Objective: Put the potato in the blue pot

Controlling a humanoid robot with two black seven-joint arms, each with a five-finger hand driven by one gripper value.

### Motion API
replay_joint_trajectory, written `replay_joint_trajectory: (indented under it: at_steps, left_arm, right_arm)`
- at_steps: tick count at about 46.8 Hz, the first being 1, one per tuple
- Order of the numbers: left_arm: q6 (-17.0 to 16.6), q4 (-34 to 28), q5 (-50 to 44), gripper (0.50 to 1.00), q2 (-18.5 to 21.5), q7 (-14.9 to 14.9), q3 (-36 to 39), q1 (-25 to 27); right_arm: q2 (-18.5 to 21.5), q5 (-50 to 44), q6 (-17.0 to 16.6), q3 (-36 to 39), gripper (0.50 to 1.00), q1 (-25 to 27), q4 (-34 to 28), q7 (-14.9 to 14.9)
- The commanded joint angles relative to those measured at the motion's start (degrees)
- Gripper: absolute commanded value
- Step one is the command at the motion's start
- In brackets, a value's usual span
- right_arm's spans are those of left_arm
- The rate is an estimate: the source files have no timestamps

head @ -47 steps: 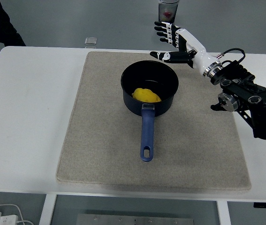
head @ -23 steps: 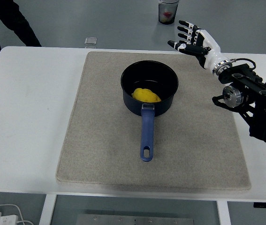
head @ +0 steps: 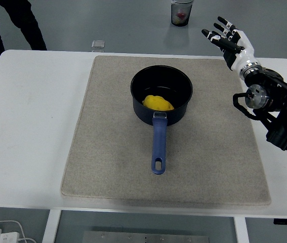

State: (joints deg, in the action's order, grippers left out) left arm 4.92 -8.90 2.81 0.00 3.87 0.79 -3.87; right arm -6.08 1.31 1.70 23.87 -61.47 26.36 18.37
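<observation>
The yellow potato [head: 158, 103] lies inside the blue pot [head: 183, 106], which stands in the middle of the beige mat [head: 108, 147] with its blue handle [head: 158, 144] pointing toward the table's near edge. My right hand [head: 227, 38] hovers past the mat's far right corner, well clear of the pot, fingers spread and holding nothing. Its black forearm [head: 277, 109] comes in from the right edge. The left arm does not show.
A clear cup [head: 181, 12] with something red inside stands on the floor beyond the table. A small clear square object [head: 98, 45] sits at the table's far edge. A person in dark clothing [head: 11, 25] stands at the top left.
My right hand has pulled back from above the pot's far rim, moving right and away past the mat's corner. The person at the top left has shifted right. Pot and potato have stayed put.
</observation>
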Motion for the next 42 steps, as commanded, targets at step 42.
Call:
replay_joint_trajectory:
  at_steps: [42]
  left_arm:
    - [0.0, -0.07, 0.0, 0.996, 0.0, 0.0, 0.0, 0.0]
  right_arm:
    - [-0.25, 0.18, -0.29, 11.98, 0.921, 4.34, -1.05, -0.01]
